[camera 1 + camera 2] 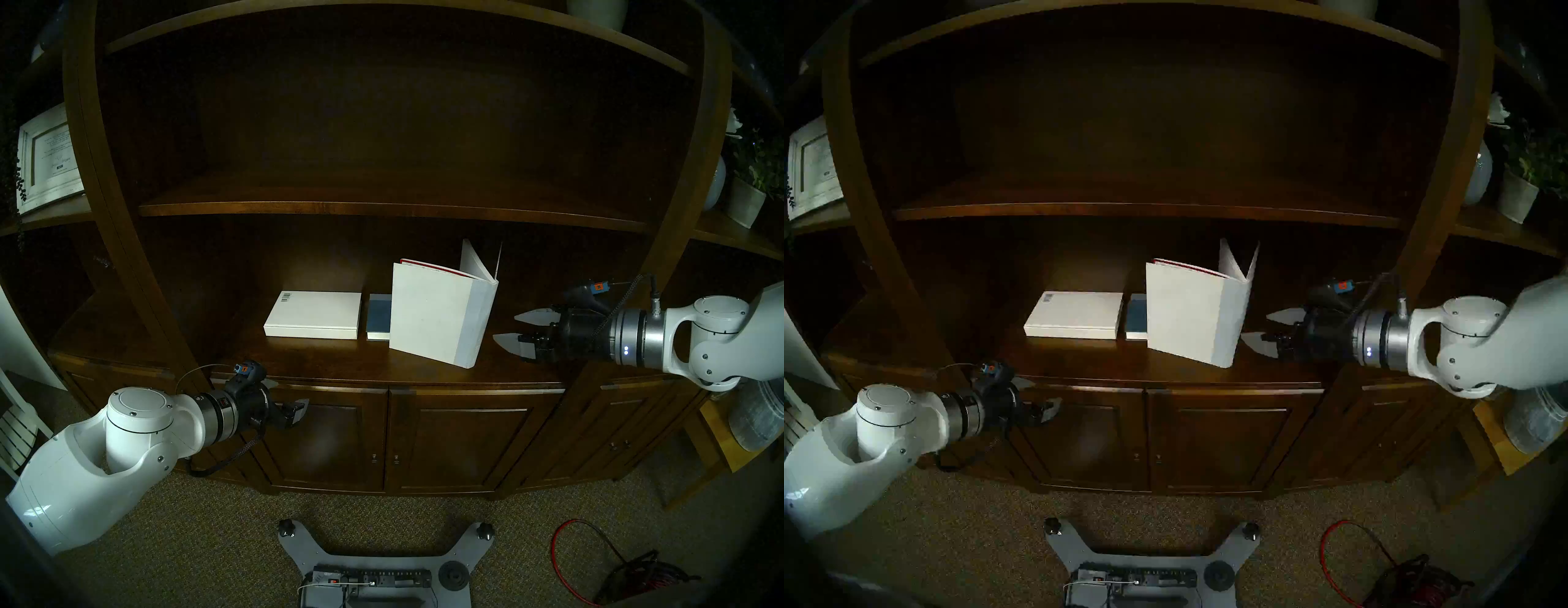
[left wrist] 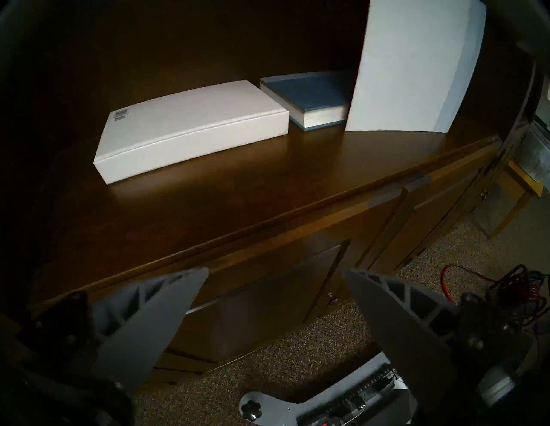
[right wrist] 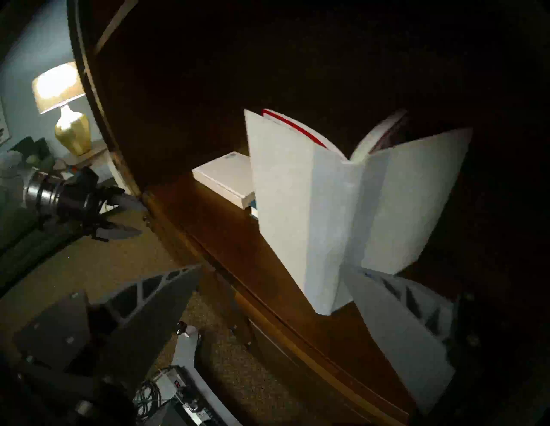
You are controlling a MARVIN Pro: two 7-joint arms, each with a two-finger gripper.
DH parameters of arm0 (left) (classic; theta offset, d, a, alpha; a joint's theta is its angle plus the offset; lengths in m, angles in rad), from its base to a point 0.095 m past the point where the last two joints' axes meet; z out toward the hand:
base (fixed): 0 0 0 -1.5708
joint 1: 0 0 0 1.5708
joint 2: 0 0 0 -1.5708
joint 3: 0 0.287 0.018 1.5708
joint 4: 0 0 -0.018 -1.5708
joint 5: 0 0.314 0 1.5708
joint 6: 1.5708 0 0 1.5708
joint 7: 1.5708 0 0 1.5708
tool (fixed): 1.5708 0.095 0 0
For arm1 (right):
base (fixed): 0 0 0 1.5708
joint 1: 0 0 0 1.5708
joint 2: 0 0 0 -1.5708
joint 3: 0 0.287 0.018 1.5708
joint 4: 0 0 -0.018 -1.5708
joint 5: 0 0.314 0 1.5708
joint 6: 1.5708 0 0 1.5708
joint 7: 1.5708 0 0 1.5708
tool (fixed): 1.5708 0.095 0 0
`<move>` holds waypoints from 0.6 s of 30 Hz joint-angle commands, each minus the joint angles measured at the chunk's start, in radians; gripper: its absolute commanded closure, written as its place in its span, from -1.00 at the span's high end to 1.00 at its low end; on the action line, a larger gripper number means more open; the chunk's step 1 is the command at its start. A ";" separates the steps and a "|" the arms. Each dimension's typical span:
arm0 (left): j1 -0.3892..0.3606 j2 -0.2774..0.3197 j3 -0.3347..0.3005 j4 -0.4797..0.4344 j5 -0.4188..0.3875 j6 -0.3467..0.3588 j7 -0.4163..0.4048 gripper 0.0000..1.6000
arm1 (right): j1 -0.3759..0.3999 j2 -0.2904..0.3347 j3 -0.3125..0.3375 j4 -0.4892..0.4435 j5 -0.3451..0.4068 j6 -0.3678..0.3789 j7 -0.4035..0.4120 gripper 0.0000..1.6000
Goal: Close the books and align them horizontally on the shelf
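The shelf [image 1: 339, 369] is a deep ledge of dark brown polished wood with a glossy top and a rounded front edge, set above panelled cabinet doors [image 1: 326, 437]. Three books sit on it in a row. On the left lies a flat white book [image 1: 314, 315], closed, matt, with a barcode in its far left corner and a crisp grooved hinge along the near side. Just to its right lies a smaller blue book [image 1: 379, 316], closed and flat, cloth-like cover and pale page edges facing the front; a narrow gap parts the two. The large white book [image 1: 441, 314] stands upright on its lower edge, partly open in a V with the spine toward the right front, a red edge showing along the top of the inner cover. Its left cover hides the right part of the blue book.

Bare wood lies in front of all three books and to the right of the standing one. There the right gripper [image 1: 511, 329] hovers with its pale ribbed fingers spread wide and empty, near the spine but apart from it. The left gripper [image 2: 275, 278] hangs below the shelf's front edge before the doors, fingers wide, holding nothing.
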State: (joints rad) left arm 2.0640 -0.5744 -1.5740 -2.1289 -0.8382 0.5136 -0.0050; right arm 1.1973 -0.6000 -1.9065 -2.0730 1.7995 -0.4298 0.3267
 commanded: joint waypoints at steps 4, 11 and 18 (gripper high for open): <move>-0.015 -0.001 -0.015 -0.015 -0.001 -0.009 0.001 1.00 | -0.117 0.071 0.156 0.031 0.012 -0.007 -0.029 1.00; -0.015 -0.001 -0.014 -0.015 -0.001 -0.009 0.001 1.00 | -0.215 0.026 0.294 0.010 0.043 0.019 -0.133 1.00; -0.015 -0.001 -0.014 -0.015 -0.001 -0.009 0.001 1.00 | -0.305 -0.028 0.404 0.003 0.075 0.025 -0.254 1.00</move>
State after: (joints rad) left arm 2.0640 -0.5743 -1.5741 -2.1289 -0.8382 0.5136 -0.0050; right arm 0.9860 -0.5778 -1.6458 -2.0735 1.8488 -0.4080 0.1626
